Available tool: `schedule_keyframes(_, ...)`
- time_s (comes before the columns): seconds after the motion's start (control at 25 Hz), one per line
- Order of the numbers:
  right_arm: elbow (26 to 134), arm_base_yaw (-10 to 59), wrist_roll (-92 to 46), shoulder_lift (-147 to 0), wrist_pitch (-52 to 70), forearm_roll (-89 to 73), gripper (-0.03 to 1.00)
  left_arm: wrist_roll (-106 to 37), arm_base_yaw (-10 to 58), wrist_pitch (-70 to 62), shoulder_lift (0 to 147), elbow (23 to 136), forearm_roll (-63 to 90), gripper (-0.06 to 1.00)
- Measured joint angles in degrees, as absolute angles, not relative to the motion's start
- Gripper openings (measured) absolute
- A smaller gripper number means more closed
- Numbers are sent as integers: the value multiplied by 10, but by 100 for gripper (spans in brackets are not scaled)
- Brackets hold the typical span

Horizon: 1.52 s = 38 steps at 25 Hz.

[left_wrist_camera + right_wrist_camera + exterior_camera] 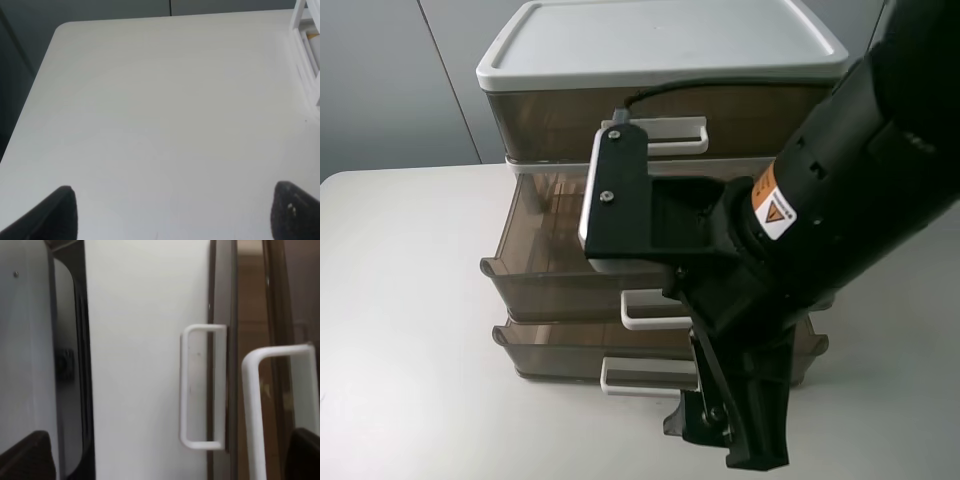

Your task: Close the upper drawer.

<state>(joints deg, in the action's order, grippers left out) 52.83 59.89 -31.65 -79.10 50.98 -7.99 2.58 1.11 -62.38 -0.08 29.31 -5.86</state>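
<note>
Exterior high view, right of centre: one small label (773, 207) stuck on the black casing of my right arm (865, 160), just behind the wrist.
- Upper part plain orange, the lower part carrying a black warning triangle; the symbol inside it is too small to make out.
- Lower part white, with a few lines of tiny dark print. Not legible, no word or number readable.

Both wrist views: nothing readable.

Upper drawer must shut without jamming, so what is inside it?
The upper drawer shows nothing inside its visible left part. The right arm covers its middle and right, so those cannot be checked.
</note>
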Motion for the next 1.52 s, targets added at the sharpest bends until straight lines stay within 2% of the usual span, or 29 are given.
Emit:
schedule_keyframes(0.8,528,599,-339,-887,490,-14,70,26,11,-624,-1,293,-59,74)
schedule_keyframes(1.52,574,571,-346,-960,328,67,70,26,11,-624,-1,293,-59,74)
